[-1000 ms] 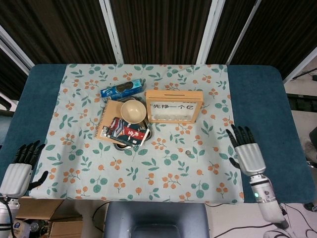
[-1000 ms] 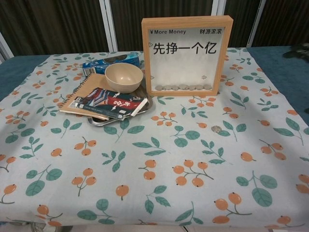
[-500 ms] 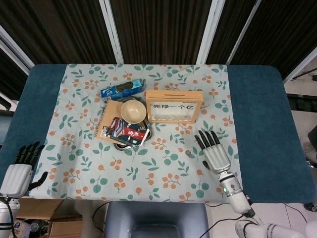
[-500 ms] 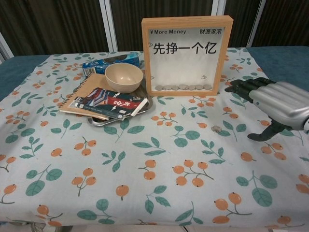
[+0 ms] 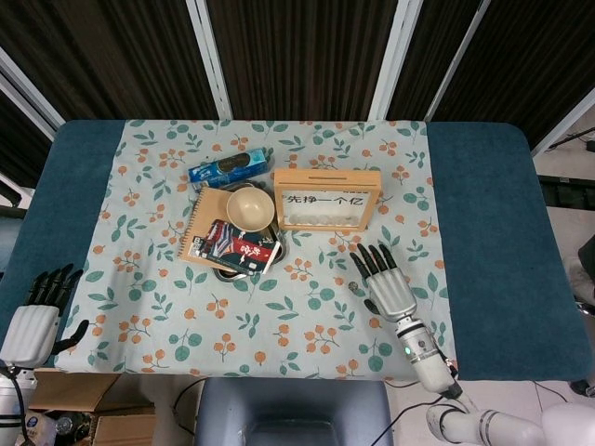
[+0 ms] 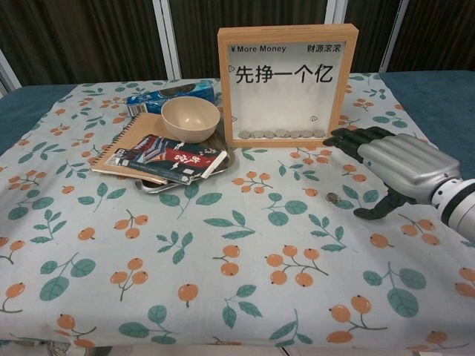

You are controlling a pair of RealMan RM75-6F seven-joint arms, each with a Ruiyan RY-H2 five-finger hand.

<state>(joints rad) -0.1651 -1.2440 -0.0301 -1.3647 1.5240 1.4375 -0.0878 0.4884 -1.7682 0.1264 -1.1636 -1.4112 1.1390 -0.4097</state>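
My right hand [image 5: 383, 282] hovers low over the flowered cloth [image 5: 279, 316], fingers spread and holding nothing. It is in front of the wooden frame's right end. In the chest view the same right hand [image 6: 391, 161] sits just right of a small coin [image 6: 333, 198] lying on the cloth, not touching it. The wooden frame [image 6: 286, 74] stands upright with a row of coins [image 6: 282, 134] along its bottom. My left hand [image 5: 33, 321] stays at the table's front left edge, fingers straight, holding nothing.
Left of the frame a beige bowl [image 5: 250, 208] sits on a spiral notebook [image 5: 206, 223], with a printed booklet [image 5: 232, 246] over a metal tray [image 6: 223, 158]. A blue snack packet [image 5: 228, 169] lies behind them. Blue table surface [image 5: 483, 214] flanks the cloth.
My right hand has moved left from the cloth's right edge to the spot in front of the frame, close to the coin. The left hand has not moved.
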